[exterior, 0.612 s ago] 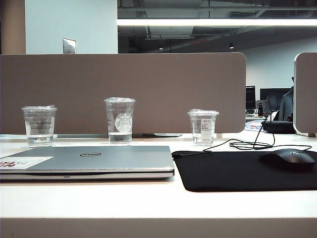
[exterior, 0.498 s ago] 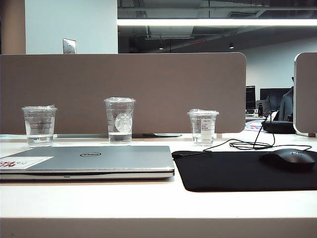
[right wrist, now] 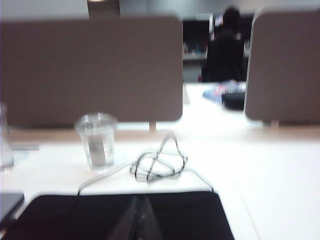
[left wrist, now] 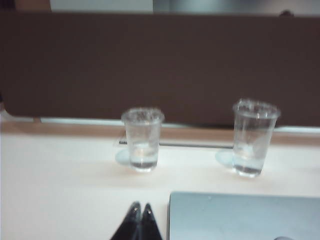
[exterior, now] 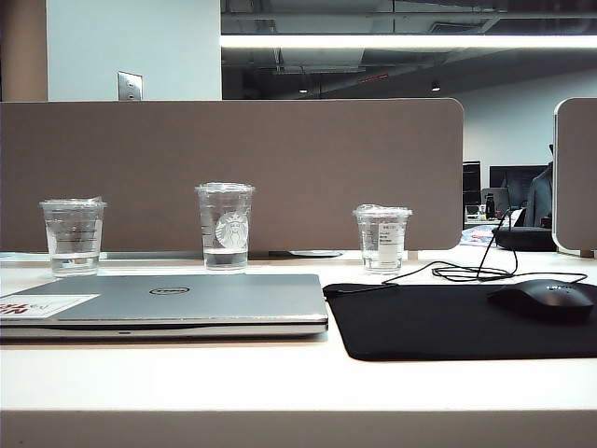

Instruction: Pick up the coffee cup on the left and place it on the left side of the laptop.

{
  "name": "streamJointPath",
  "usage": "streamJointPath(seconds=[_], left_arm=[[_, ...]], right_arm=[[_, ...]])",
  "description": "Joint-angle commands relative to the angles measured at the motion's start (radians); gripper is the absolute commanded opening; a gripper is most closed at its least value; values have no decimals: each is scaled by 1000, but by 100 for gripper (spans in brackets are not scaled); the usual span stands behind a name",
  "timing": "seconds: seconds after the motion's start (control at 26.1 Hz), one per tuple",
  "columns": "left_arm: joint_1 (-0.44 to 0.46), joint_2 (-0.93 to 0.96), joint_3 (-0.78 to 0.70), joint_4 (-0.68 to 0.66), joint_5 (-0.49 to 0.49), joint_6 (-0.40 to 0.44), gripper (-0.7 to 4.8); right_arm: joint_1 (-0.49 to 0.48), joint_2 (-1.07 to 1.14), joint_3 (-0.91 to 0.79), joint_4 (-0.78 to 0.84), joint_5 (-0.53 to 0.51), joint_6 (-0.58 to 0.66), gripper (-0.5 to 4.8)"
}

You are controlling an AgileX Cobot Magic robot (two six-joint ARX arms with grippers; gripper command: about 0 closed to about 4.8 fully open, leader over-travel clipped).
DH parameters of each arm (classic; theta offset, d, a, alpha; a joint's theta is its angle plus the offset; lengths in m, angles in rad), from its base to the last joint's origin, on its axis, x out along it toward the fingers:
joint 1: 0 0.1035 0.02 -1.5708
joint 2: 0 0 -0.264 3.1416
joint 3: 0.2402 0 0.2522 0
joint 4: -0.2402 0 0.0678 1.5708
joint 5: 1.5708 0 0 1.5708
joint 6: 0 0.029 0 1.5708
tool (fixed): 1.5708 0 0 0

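The tabletop (exterior: 280, 383) carries the laptop (exterior: 177, 303) — closed, flat. Behind its left corner stands the coffee cup (exterior: 73, 238), upright, untouched. Left gripper (left wrist: 140, 212) — jaws pressed together, near the laptop's edge. Right gripper (right wrist: 141, 207) over the mat (right wrist: 60, 215), jaws together.

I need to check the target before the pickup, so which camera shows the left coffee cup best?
The exterior view: the coffee cup is sharp, lid and printed lines clear, behind the laptop. The left wrist view shows it whole but blurred, beyond the shut left claw. The right wrist view misses it.
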State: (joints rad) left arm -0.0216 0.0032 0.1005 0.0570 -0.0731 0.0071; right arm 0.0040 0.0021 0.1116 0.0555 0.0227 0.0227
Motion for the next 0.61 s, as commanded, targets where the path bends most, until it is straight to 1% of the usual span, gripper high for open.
streamJointPath(seconds=[0.04, 0.23, 0.34, 0.38, 0.61], left_arm=[[0, 35, 45, 11, -5, -4, -5], [0, 136, 114, 12, 8, -4, -5], [0, 227, 169, 13, 7, 5, -5], [0, 298, 206, 26, 6, 5, -5], [0, 497, 277, 137, 10, 4, -5]], right_arm=[[1, 3, 55, -46, -8, 4, -2], [1, 29, 114, -60, -81, 3, -2], [1, 81, 155, -51, -104, 3, -2], [1, 129, 190, -51, -124, 3, -2], [1, 296, 301, -14, -237, 0, -2]])
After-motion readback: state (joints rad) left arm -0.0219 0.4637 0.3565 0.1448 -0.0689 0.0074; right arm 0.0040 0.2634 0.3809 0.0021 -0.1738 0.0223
